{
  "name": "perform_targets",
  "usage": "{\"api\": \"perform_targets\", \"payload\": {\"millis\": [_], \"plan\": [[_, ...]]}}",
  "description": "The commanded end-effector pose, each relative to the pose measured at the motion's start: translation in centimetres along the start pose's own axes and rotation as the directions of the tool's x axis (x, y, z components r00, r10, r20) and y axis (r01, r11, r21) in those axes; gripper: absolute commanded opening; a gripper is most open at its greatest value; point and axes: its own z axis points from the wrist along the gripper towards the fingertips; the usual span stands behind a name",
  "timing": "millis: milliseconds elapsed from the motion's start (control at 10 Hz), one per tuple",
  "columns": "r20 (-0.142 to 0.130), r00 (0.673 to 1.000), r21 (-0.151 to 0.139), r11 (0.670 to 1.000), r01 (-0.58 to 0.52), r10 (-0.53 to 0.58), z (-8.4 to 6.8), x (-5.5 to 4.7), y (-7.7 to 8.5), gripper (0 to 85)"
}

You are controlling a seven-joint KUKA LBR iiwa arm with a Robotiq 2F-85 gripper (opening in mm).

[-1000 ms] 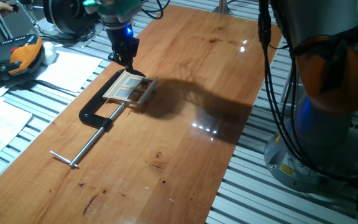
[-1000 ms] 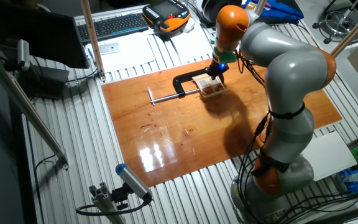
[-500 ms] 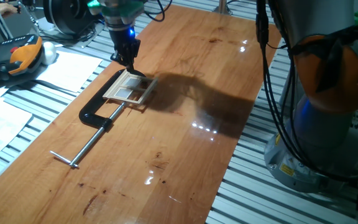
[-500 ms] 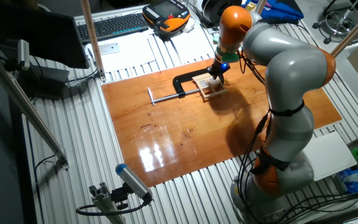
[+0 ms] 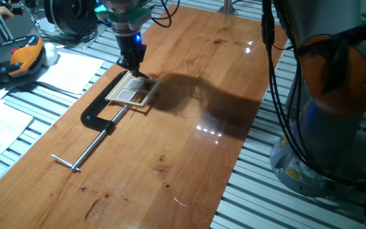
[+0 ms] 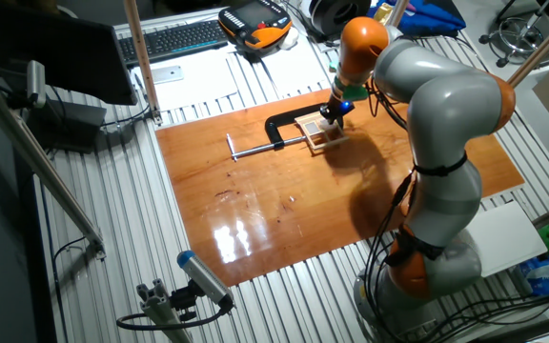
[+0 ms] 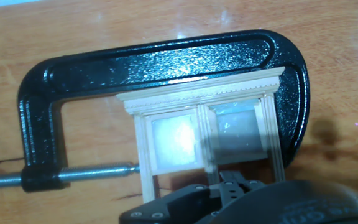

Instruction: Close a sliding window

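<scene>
The sliding window [image 5: 132, 92] is a small pale wood frame with two panes. It lies on top of a black C-clamp [image 5: 99, 113], raised off the wooden table. My gripper [image 5: 135, 70] stands upright at the window's far edge, with its fingers close together and nothing between them. In the hand view the window [image 7: 201, 134] fills the middle, the clamp [image 7: 166, 59] arches around it, and my gripper [image 7: 232, 182] touches the frame's lower edge. In the other fixed view the gripper [image 6: 330, 116] is beside the window [image 6: 316, 134].
The clamp's steel screw bar [image 5: 84, 151] runs toward the table's front left. An orange and black pendant [image 5: 19, 57] and papers [image 5: 68, 70] lie on the slatted bench to the left. The arm's base [image 5: 326, 127] stands to the right. A keyboard [image 6: 174, 38] lies behind.
My gripper has shifted a little to the right along the window's far edge. The sash has slid in.
</scene>
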Motion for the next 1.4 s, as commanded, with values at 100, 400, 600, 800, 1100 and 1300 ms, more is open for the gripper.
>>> {"api": "perform_targets", "payload": {"millis": [100, 400, 600, 800, 1100, 1300], "plan": [[-0.015, 1.0, 0.003, 1.0, -0.011, 0.011, 0.1, 0.0, -0.3, 0.0], [0.008, 1.0, 0.041, 0.999, -0.024, 0.023, 0.0, -0.2, -1.0, 0.0], [-0.003, 1.0, 0.056, 0.998, -0.025, 0.025, -0.2, -0.5, -1.4, 0.0], [-0.022, 0.999, 0.042, 0.998, -0.043, 0.044, -0.2, -0.6, -1.2, 0.0], [-0.044, 0.998, 0.017, 0.999, -0.046, 0.047, -0.1, -0.6, -1.2, 0.0], [-0.043, 0.998, 0.028, 0.999, -0.045, 0.046, -0.3, -0.7, -1.5, 0.0]]}}
